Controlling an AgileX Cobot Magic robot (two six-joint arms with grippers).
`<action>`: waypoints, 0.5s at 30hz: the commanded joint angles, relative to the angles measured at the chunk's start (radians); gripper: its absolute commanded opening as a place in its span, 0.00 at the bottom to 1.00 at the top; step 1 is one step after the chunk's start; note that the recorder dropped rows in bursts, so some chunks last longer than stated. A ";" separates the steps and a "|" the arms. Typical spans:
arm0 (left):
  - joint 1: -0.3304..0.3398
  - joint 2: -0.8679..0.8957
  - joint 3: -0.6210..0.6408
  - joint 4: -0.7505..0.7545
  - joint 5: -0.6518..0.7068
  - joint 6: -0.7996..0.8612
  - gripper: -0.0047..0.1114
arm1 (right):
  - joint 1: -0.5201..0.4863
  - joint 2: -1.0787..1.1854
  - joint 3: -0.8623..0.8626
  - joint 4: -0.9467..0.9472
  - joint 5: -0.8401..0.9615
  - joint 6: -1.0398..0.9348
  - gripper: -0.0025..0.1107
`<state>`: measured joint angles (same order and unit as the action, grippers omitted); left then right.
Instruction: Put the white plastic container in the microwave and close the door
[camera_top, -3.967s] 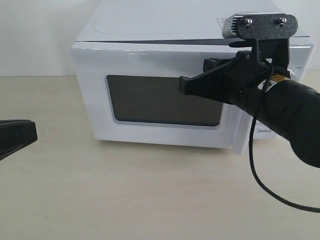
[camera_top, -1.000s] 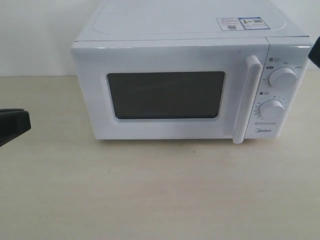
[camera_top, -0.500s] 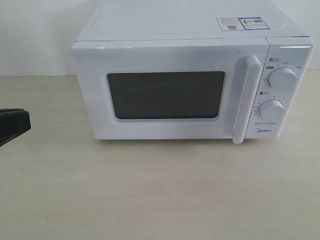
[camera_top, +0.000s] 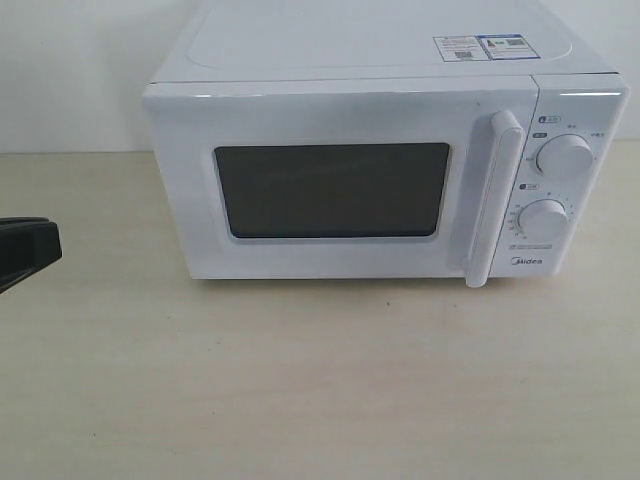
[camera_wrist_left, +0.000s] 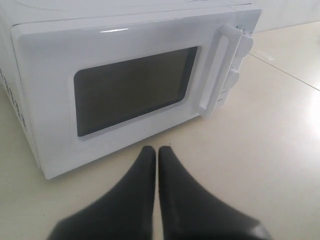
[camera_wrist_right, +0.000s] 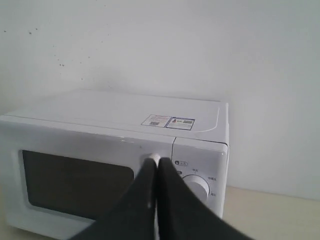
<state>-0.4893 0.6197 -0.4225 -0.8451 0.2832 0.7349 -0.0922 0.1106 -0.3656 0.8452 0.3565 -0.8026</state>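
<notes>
The white microwave (camera_top: 300, 50) stands on the table with its door (camera_top: 190, 180) shut flush; its bar handle (camera_top: 497, 200) is upright beside the two dials (camera_top: 565, 155). No white plastic container shows in any view, and the dark window (camera_top: 332, 190) reveals nothing inside. My left gripper (camera_top: 50, 245) is held well above the table at the left edge, shut and empty, pointing at the door (camera_wrist_left: 50, 90) from a short way off (camera_wrist_left: 155, 149). My right gripper (camera_wrist_right: 157, 161) is shut and empty, held back from the microwave (camera_wrist_right: 120, 110), and is outside the exterior view.
The beige tabletop (camera_top: 320, 380) runs in front of the microwave and out to both sides. A plain white wall (camera_wrist_right: 160, 50) stands behind it. Stickers (camera_top: 480, 46) lie on the microwave's top.
Four seconds ago my right gripper was at the handle with the door slightly ajar. The door is now shut, and the right arm has drawn off to the right, out of the exterior view.
</notes>
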 joint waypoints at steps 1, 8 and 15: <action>-0.009 -0.006 0.004 0.005 -0.006 0.005 0.08 | -0.007 -0.006 0.048 -0.028 -0.120 -0.005 0.02; -0.009 -0.006 0.004 0.005 -0.006 0.005 0.08 | -0.007 -0.020 0.203 -0.225 -0.256 0.437 0.02; -0.009 -0.006 0.004 0.005 -0.002 0.005 0.08 | -0.007 -0.032 0.214 -0.546 -0.260 0.720 0.02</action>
<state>-0.4893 0.6197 -0.4225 -0.8451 0.2832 0.7349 -0.0922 0.0824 -0.1550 0.3709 0.1059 -0.1348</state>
